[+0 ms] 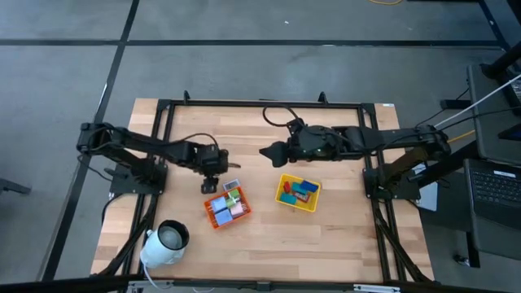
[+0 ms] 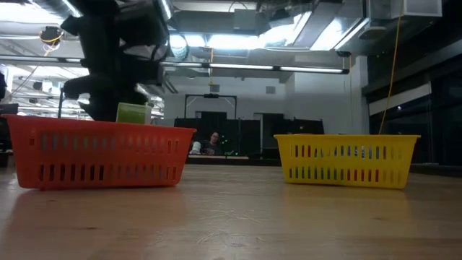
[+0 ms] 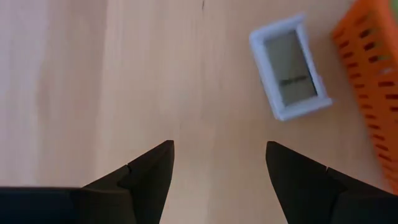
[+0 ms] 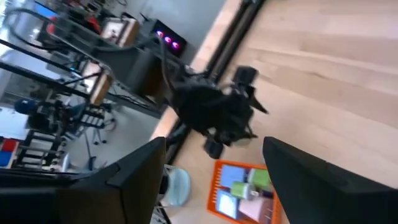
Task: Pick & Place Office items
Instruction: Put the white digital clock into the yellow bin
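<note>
left wrist view: my left gripper [image 3: 219, 168] hangs over bare wood with its fingers [image 3: 149, 171] spread wide and nothing between them. the main risk, as i judge it, is a descent from this pose closing on empty table, because the white framed item [image 3: 290, 67] lies in the upper right of this frame, clear of the gap between my fingertips and not touching either one. a second risk is that a sideways correction carries my outer finger into the orange tray [image 3: 372, 81], whose slotted wall runs down the right edge, just beside the item; a nudge there could shift the tray and its contents. the item also lies flat and skewed relative to my fingers, so a grasp without turning the wrist may pinch a corner and flick it away.

high view: the same item [image 1: 231, 185] sits just above the orange tray [image 1: 213, 213], immediately right of my left gripper [image 1: 210, 187], at centre left of the frame. blue, pink and green pieces [image 1: 230, 205] already fill the orange tray, and further coloured pieces [image 1: 296, 192] lie in the yellow tray [image 1: 313, 205] right of centre. a white cylinder [image 1: 165, 242] stands at lower left. my right gripper [image 1: 267, 151] waits above the yellow tray, its fingers apart and empty in the right wrist view.
</note>
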Controlling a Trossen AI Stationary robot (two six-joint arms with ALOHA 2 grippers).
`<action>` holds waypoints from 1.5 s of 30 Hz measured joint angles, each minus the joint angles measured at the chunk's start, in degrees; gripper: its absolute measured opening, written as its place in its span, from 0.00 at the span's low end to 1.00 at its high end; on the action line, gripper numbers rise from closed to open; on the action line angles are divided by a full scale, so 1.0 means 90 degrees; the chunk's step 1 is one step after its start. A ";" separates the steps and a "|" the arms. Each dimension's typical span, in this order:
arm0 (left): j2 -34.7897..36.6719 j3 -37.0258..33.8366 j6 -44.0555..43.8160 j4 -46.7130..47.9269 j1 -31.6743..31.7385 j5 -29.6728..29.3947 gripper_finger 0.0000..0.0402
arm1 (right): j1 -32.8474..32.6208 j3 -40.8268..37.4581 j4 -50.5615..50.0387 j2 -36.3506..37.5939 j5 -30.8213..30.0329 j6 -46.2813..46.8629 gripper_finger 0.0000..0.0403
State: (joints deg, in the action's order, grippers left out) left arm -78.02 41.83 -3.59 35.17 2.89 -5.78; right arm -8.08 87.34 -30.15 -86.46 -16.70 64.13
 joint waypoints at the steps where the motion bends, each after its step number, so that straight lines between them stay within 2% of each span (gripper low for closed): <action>1: 0.0000 0.0001 0.0254 -0.0116 -0.0106 -0.0210 0.62 | -0.0055 0.0074 0.0011 0.0000 -0.0085 -0.0039 0.69; 4: 0.0000 -0.0001 0.1119 -0.0371 -0.0375 -0.0627 0.62 | -0.0238 0.0303 -0.0062 -0.0004 -0.0429 -0.0201 0.69; 7: 0.0000 -0.0134 0.1581 -0.0665 -0.0508 -0.0250 0.62 | -0.0412 0.0556 -0.0075 0.0004 -0.0707 -0.0316 0.69; 10: 0.0000 -0.0277 0.1636 -0.0916 -0.0615 0.0132 0.62 | -0.0549 0.0637 -0.0109 0.0002 -0.0916 -0.0340 0.69; 19: -0.0043 -0.0789 0.1643 -0.1960 -0.0740 0.0413 0.62 | -0.0706 0.0642 -0.0134 0.0000 -0.1051 -0.0167 0.69; 26: -0.0790 -0.0939 0.1704 -0.2635 -0.0640 0.0544 0.62 | -0.0706 0.0642 -0.0131 0.0000 -0.1048 0.0018 0.69; 33: -0.1353 -0.0913 0.1906 -0.4118 -0.0021 0.0655 0.62 | -0.0706 0.0642 -0.0128 0.0000 -0.1048 0.0231 0.69; 39: -0.1389 -0.0587 0.2613 -0.4179 0.1003 0.0053 0.62 | -0.0657 0.0642 -0.0129 -0.0002 -0.1048 0.0278 0.69; 42: -0.1387 -0.0371 0.2826 -0.3946 0.1508 0.0736 0.62 | -0.0626 0.0642 -0.0129 -0.0002 -0.1043 0.0235 0.69; 45: -0.1362 -0.0088 0.3224 -0.3292 0.1698 0.1157 0.62 | -0.0626 0.0642 -0.0129 -0.0002 -0.1034 0.0210 0.69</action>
State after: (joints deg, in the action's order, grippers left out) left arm -90.28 41.04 25.43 5.54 18.17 4.64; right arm -13.72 93.12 -31.31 -86.48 -26.00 66.02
